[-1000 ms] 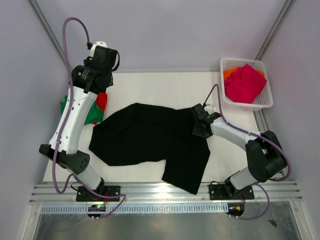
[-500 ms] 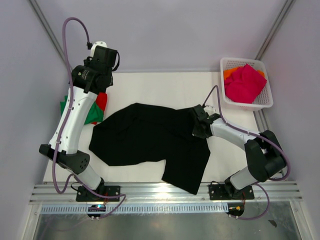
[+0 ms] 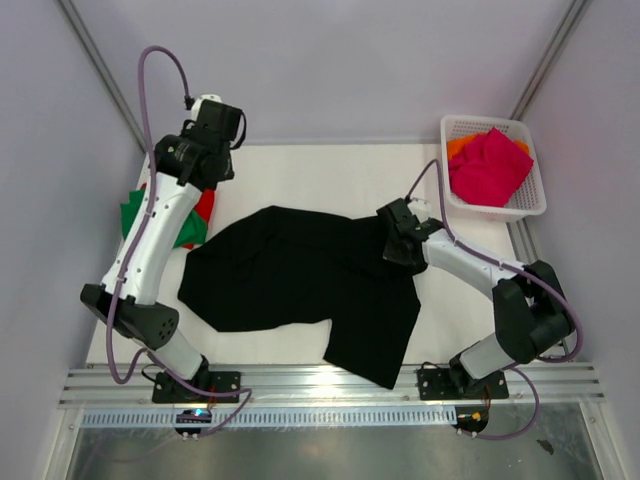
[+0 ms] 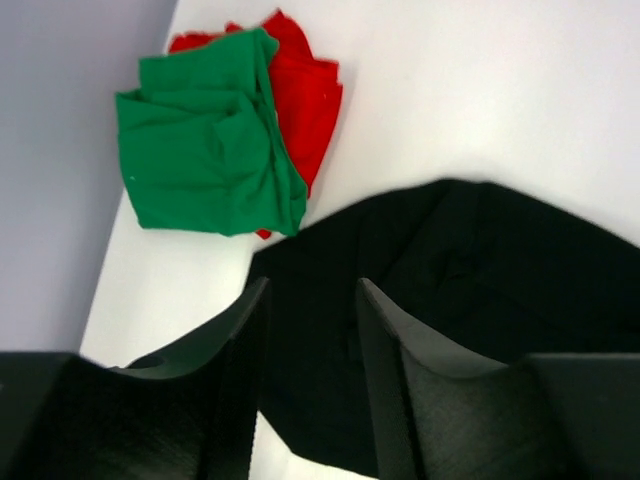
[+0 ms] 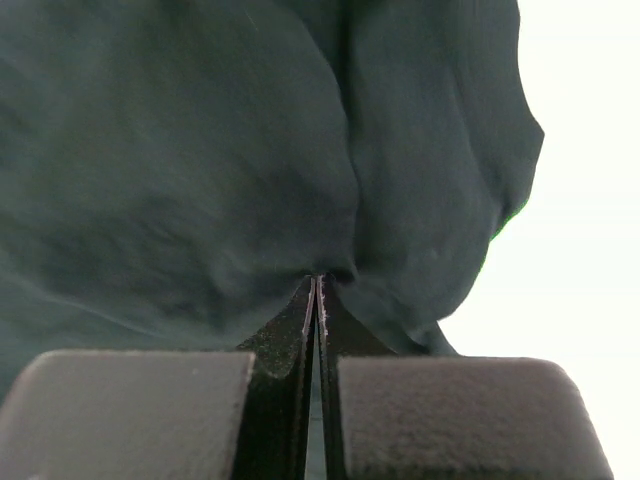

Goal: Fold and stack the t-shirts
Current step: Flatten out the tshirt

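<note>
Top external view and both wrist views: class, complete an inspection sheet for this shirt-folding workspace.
Surface: white table, bare at the far side.
Job's things: black t-shirt lies crumpled at centre; green t-shirt atop red t-shirt, left edge; pink t-shirt and orange t-shirt in white basket.
Clutter: nothing seen.
Grippers: left gripper fingers apart, empty; right gripper fingers shut, pinching black t-shirt.
Cables: purple cables loop off both arms.
Surroundings: pale walls; metal rail at near edge.

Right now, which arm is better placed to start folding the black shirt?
Right. The right hand is shut on the black t-shirt, so it could probably pull a fold across. The left hand hangs open and empty, raised away from the cloth.
</note>
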Controlling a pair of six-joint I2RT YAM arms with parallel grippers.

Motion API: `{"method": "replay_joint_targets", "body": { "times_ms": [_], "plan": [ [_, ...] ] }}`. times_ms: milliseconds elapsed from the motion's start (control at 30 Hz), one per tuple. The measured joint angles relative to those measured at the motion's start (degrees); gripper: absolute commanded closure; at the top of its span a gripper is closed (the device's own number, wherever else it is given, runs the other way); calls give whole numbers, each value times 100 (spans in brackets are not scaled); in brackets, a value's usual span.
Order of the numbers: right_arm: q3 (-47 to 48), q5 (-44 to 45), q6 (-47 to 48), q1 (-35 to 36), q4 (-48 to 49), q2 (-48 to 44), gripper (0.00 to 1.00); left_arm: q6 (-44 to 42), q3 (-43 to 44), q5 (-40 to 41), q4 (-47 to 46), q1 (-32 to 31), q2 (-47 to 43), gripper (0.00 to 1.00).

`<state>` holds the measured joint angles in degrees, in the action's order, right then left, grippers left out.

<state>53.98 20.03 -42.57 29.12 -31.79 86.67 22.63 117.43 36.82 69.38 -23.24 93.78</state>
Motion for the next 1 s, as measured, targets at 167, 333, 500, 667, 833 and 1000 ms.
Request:
{"method": "replay_joint_targets", "body": {
  "times_ms": [167,333,500,667,833,1000],
  "plan": [
    [748,72,144,-166,13,0,97,295,-1082,-317,-81,0,-26,64],
    [1241,96,278,-304,48,0,97,557,-1858,-643,-101,0,-31,64],
    [1340,87,337,-398,50,96,97,929,-2605,-1231,-326,0,-66,63],
    [1344,31,369,-531,52,271,97,1462,-3438,-1816,-549,-52,-35,61],
    [1436,-24,446,-656,52,369,97,1788,-3547,-1631,-474,-339,315,59],
    [1493,-98,505,-721,79,374,97,1888,-3547,-1200,-391,-455,649,54]
  ]
}}
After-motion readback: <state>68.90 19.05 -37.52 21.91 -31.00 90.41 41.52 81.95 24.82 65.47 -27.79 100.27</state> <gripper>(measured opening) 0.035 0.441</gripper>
